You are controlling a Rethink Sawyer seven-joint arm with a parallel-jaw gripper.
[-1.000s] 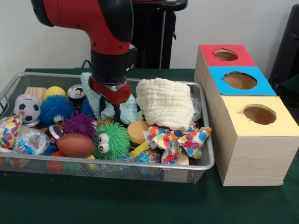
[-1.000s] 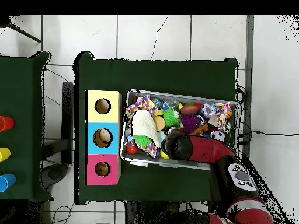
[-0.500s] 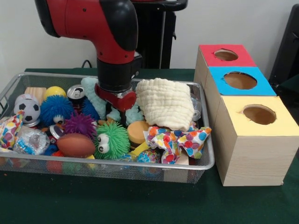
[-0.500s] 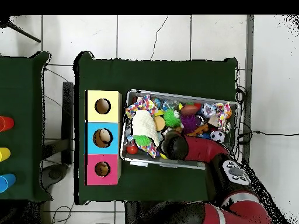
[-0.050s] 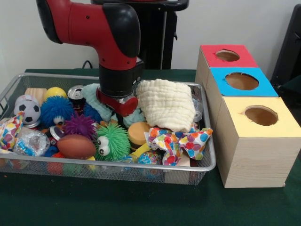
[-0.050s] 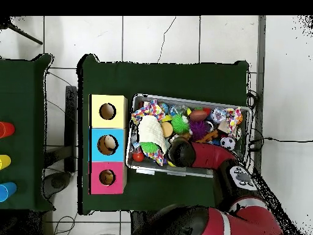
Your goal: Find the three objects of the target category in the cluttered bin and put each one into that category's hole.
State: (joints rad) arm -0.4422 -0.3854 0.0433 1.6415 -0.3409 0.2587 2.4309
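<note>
The wire bin (image 5: 202, 165) (image 6: 243, 110) is full of mixed toys and cloths. My gripper (image 5: 118, 111) (image 6: 181, 153) is pushed down into a pale teal cloth (image 5: 92, 91) in the bin's back middle, its tips buried. A cream waffle cloth (image 5: 167, 103) (image 6: 148, 131) lies just right of it. A polka-dot cloth (image 5: 176, 141) is at the front right. In front of the gripper sit a green fuzzy ball with eyes (image 5: 112, 140) and an orange disc (image 5: 138, 132). Three boxes with holes stand beside the bin: red (image 5: 227, 55), blue (image 5: 241, 81), yellow (image 5: 261, 115).
Left of the gripper lie a soda can (image 5: 76, 93), blue fuzzy ball (image 5: 55, 110), purple fuzzy ball (image 5: 80, 125), brown football (image 5: 75, 146), soccer ball (image 5: 27, 109), yellow ball (image 5: 55, 92) and wooden block (image 5: 35, 94). Something beige shows inside the blue box's hole (image 6: 107, 144).
The arm has shifted slightly right and dropped lower, sinking into the teal cloth, which now looks flattened. The other things in the bin have not moved.
</note>
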